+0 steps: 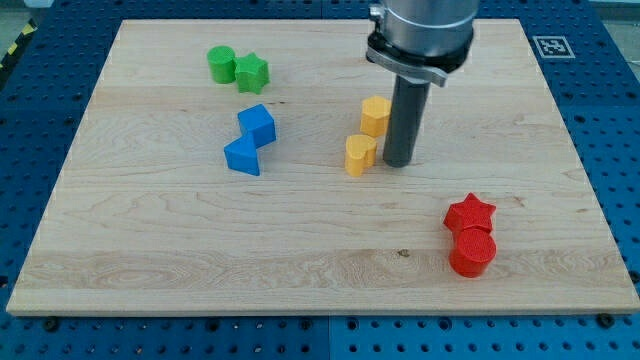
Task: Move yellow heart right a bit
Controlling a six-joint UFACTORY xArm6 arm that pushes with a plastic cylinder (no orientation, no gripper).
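My tip (397,163), a bare rod with no gripper, stands just right of the yellow heart (358,154), so it should circle to the heart's left before pushing gently right.

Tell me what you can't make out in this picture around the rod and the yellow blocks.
- Contact: my tip sits just right of the yellow heart; whether they touch is too fine to tell in the camera view.
- Upper yellow block: the rod covers its right edge, so its shape stays unclear.
- Arm: cut off by the view's top.
- Board behind the rod: hidden.
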